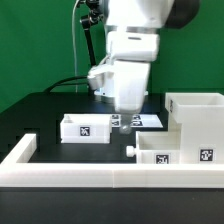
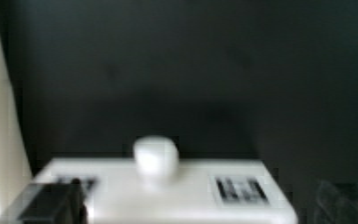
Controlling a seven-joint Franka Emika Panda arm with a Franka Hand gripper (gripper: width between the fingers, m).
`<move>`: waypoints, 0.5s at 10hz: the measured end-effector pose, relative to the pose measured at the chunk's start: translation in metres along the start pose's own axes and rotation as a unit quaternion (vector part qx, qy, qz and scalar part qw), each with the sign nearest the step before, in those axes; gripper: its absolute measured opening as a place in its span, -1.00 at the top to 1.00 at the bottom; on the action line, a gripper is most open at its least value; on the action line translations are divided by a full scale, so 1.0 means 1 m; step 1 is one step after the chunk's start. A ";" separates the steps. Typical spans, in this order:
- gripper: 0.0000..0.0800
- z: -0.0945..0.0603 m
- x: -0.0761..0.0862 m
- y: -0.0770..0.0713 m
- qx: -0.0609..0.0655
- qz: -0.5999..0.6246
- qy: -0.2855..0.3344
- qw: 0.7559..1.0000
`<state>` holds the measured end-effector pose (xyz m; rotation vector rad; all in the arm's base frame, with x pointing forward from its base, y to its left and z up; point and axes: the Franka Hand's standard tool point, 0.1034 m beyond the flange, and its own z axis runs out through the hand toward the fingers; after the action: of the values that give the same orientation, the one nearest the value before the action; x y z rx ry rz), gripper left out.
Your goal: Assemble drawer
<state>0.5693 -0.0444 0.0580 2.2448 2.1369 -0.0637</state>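
The end effector [image 1: 125, 102] hangs over the desk [image 1: 40, 108]. In the blurred wrist view its fingers [image 2: 43, 203] are spread wide with nothing pinched. The small drawer box [image 1: 85, 127] rests on the desk, well to the exterior view's left of the tall drawer case [image 1: 195, 120], long axis across that view. The end effector stands between them, so the box lies lower and toward the exterior view's left of it.

A white drawer box [image 1: 70, 125] bears black-and-white tags [image 1: 87, 128] on a black table [image 1: 45, 108] before a green backdrop [image 1: 35, 40].
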 end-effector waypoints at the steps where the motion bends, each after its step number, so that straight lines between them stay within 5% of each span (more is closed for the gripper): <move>1: -0.62 -0.001 0.004 -0.001 0.000 0.004 0.001 1.000; 5: -0.62 0.016 -0.005 0.001 0.007 -0.006 0.057 0.998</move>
<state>0.5701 -0.0505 0.0421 2.2968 2.2123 0.0490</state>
